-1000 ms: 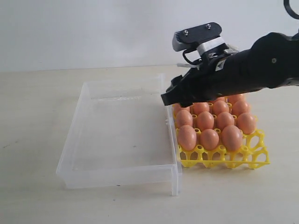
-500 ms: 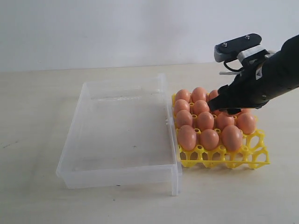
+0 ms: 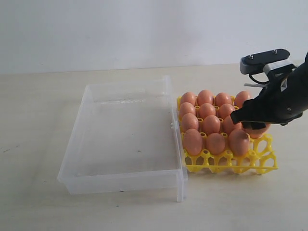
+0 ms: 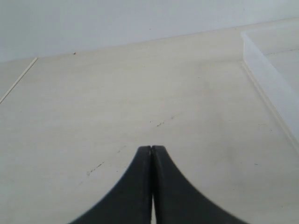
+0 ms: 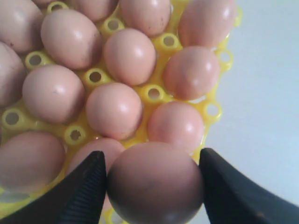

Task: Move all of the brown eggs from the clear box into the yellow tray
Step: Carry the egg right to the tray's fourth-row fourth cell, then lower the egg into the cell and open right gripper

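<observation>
The clear box (image 3: 125,139) lies on the table with no egg visible inside. Beside it on the right stands the yellow tray (image 3: 262,161), where several brown eggs (image 3: 211,124) fill the back rows; its front row of cups is bare. My right gripper (image 3: 251,124) hangs over the tray's right side, shut on a brown egg (image 5: 156,182) held between its black fingers (image 5: 84,191). Just below the held egg are the seated eggs (image 5: 114,109) and yellow cups (image 5: 154,93). My left gripper (image 4: 152,150) is shut and empty over bare table, with the clear box's wall (image 4: 268,84) at the edge of that view.
The pale table (image 3: 38,110) stretches to the left of the box and in front of it. A plain white wall (image 3: 120,29) rises behind. The left arm does not appear in the exterior view.
My right arm has swung to the right, from the tray's edge nearest the box to the tray's right side, and dropped lower. The box and tray have not moved.
</observation>
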Robot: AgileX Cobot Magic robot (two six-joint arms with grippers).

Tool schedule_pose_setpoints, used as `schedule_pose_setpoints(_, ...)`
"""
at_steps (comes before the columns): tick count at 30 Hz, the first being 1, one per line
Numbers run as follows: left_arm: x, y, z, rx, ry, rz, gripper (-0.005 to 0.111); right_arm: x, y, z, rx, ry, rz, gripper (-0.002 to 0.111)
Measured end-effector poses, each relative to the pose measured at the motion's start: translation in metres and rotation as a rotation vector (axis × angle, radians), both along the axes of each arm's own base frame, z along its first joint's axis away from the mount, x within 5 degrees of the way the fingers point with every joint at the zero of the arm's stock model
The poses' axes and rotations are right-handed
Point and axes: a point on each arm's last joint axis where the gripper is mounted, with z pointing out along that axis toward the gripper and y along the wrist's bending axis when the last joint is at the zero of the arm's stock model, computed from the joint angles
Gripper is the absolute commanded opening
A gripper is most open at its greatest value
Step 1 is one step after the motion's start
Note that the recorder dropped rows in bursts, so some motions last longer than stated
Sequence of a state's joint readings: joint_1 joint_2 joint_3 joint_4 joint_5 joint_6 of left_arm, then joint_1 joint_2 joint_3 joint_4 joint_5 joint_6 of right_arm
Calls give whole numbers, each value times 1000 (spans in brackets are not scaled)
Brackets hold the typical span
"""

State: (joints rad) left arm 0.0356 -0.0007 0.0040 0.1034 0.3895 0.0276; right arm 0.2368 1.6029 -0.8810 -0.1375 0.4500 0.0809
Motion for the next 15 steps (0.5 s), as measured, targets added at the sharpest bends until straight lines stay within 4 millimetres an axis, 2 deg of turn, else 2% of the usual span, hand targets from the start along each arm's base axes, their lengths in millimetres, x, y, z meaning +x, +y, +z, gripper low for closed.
schedule_pose_setpoints(15, 0, 0, 0, 0, 0, 0, 0, -7, -3, -7, -3, 57, -40, 0)
